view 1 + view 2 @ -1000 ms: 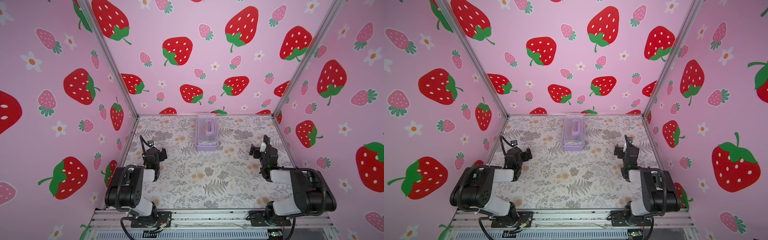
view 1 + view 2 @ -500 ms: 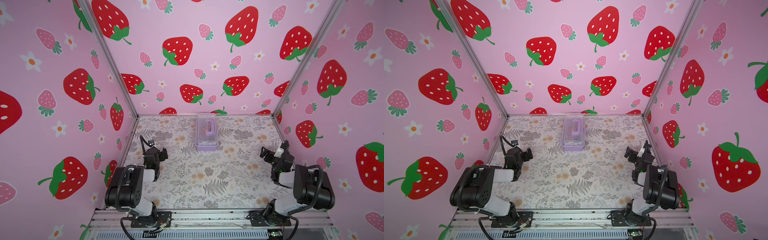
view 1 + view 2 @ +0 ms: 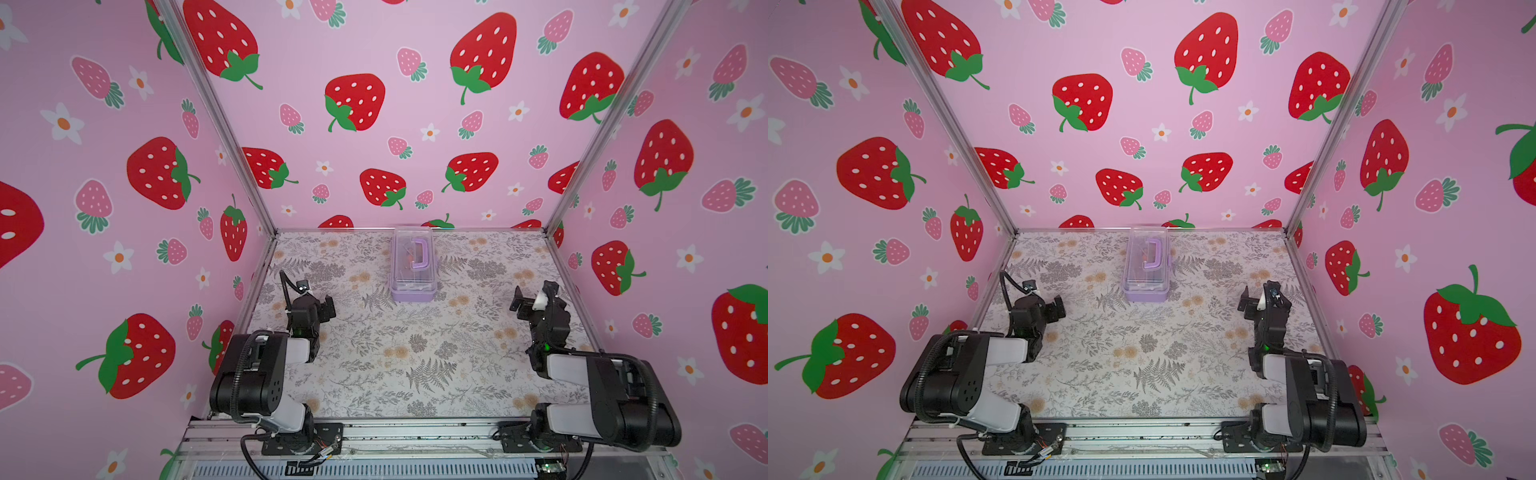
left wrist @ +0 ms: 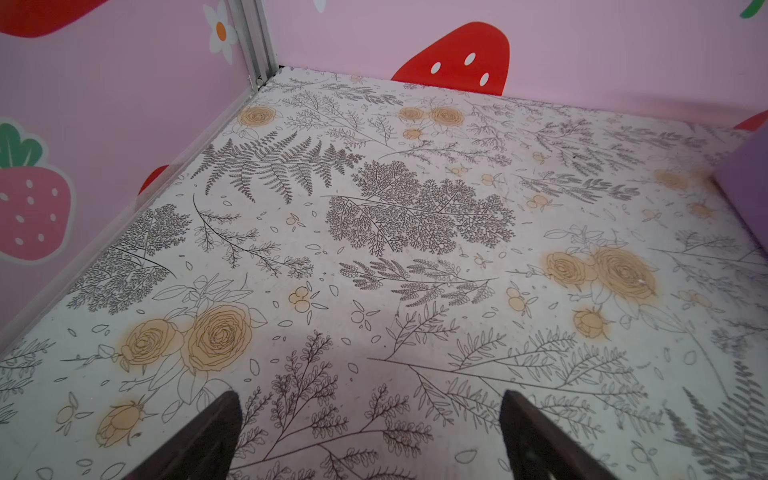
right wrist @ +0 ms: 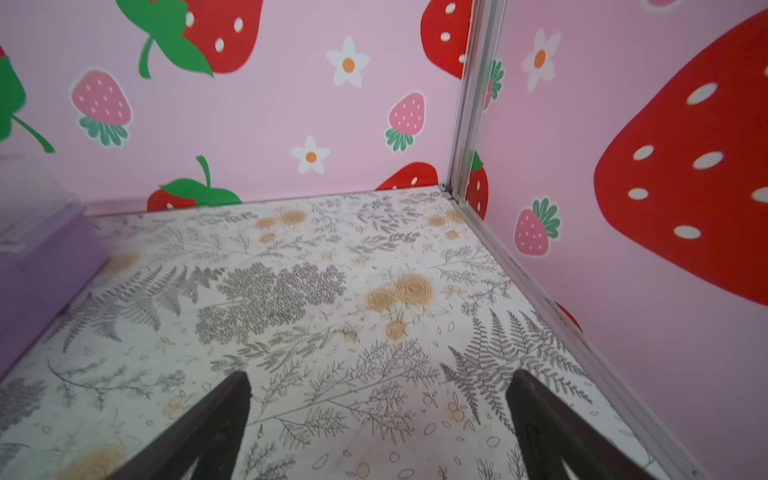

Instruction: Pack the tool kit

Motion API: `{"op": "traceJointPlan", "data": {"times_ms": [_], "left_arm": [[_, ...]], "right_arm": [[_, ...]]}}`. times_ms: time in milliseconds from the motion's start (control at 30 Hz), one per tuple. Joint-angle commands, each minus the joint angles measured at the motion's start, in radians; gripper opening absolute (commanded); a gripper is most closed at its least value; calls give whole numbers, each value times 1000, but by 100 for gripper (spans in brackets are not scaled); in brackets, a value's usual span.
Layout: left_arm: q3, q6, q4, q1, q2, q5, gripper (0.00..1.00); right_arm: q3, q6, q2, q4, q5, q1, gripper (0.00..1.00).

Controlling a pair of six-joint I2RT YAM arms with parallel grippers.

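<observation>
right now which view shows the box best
A top view. Both top views show the whole box from above, with its clear lid and purple handle. The left wrist view catches only a lilac corner at its edge; the right wrist view shows one blurred side.

Strawberry-print pink walls [image 3: 399, 124], floral floor [image 3: 415, 353]

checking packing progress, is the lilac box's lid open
No, the clear lid lies shut on the lilac box, its purple handle on top.
</observation>
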Motion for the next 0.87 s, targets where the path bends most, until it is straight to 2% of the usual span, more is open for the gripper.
{"op": "traceJointPlan", "data": {"times_ms": [0,33,67,100,133,167,200,267,333,533,833], "left_arm": [[31,4,23,-1,-8,6,99],[29,4,23,-1,-7,6,99],[29,4,23,-1,-7,6,99],[29,5,23,0,-8,6,99],[29,4,23,-1,-8,6,99],[29,5,23,-1,-8,5,99],[29,4,24,-1,-8,6,99],[29,4,24,0,-7,5,99],[29,4,23,-1,-7,5,99],[29,4,22,0,-7,4,99],[28,5,23,-2,-7,3,99]], "right_arm": [[25,0,98,92,4,-12,99],[23,-26,115,138,-38,-9,99],[48,-70,108,54,-84,8,99],[26,-84,151,132,-98,17,99],[-18,-79,204,297,-98,20,99],[-40,-73,185,313,-113,14,99],[-29,-75,148,230,-114,9,99],[-28,-71,186,291,-133,4,99],[4,-85,163,182,-104,16,99],[24,-119,176,171,-62,55,99],[34,-117,180,152,-82,47,99]]}}
